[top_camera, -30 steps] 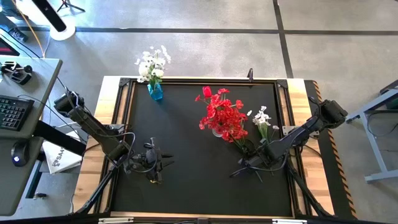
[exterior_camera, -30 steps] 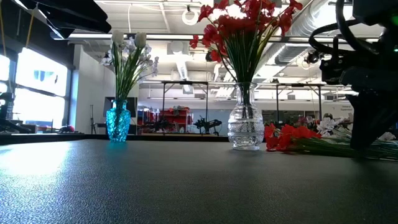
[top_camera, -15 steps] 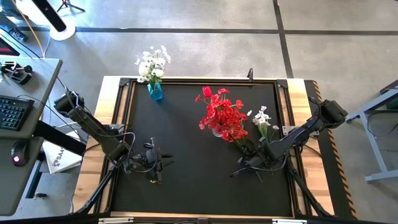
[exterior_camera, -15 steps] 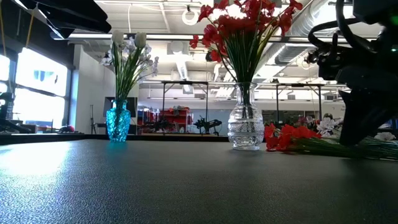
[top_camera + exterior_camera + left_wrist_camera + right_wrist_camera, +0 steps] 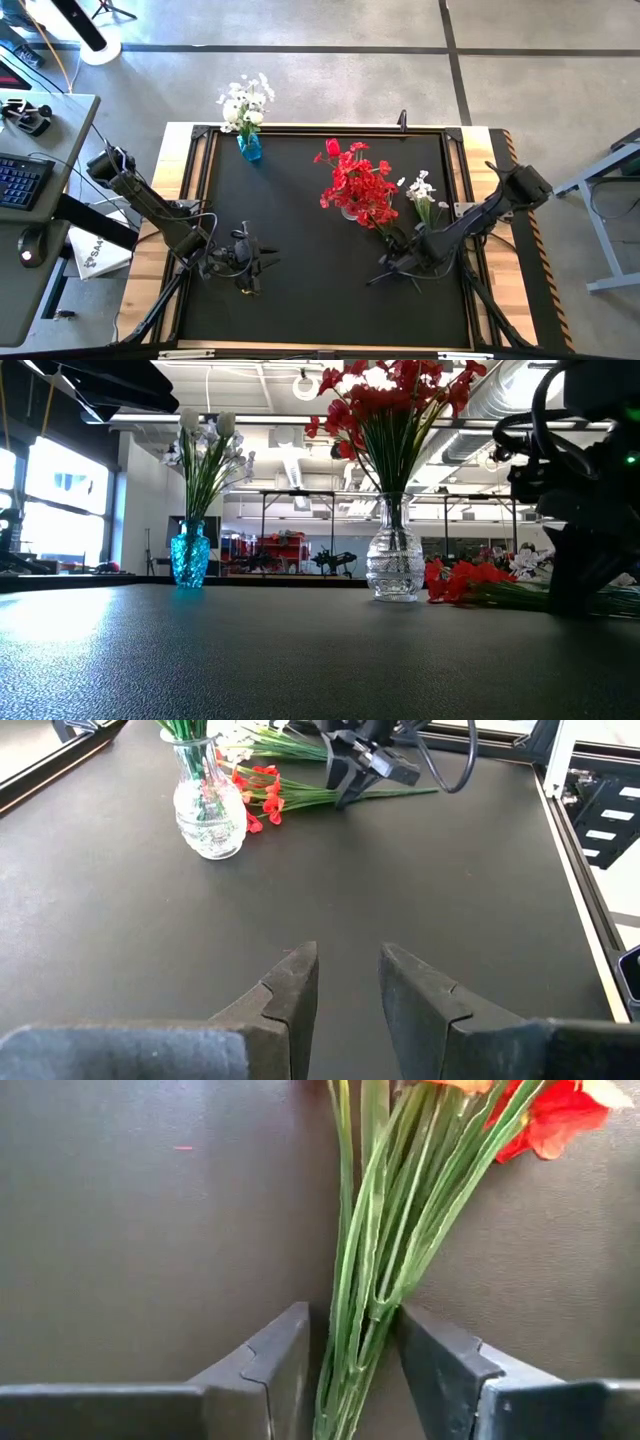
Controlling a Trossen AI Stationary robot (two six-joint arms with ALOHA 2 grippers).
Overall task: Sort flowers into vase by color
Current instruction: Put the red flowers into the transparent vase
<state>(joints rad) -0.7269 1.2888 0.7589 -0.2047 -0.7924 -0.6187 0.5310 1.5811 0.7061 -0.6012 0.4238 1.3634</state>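
1. High view, overall: the black table [image 5: 300, 230] carries two vases toward its far side, with both arms reaching in from the left and right sides. The left gripper [image 5: 250, 262] waits low over the bare mat on the left; the left wrist view shows its fingers [image 5: 290, 990] slightly apart and grasping nothing.
2. Clear vase [image 5: 395, 565], mid-table, already holds a tall bunch of red flowers [image 5: 355, 185]. Risk: it stands just beside the work area, so a stem dragged sideways, or the right arm swinging, could topple it.
3. Blue vase [image 5: 249, 148], at the far left edge, holds white flowers [image 5: 245, 100]. It is well apart from the loose stems, so any white sprig faces a long carry, during which a loosely pinched stem could slip out.
4. Loose flowers [image 5: 480, 585] lie flat on the mat to the right of the clear vase, red and white blossoms together, their stems fanning toward the right gripper [image 5: 405, 262].
5. Right gripper, right wrist view: its fingers [image 5: 270, 1360] straddle a bundle of green stems [image 5: 370, 1280], set apart with no firm clench evident. Whether the stems are pinched cannot be told.
6. Chief hazard, judged: several stems sit between the fingers at once. Closing here would likely lift a clump of only red flowers, or shed stems in transit.
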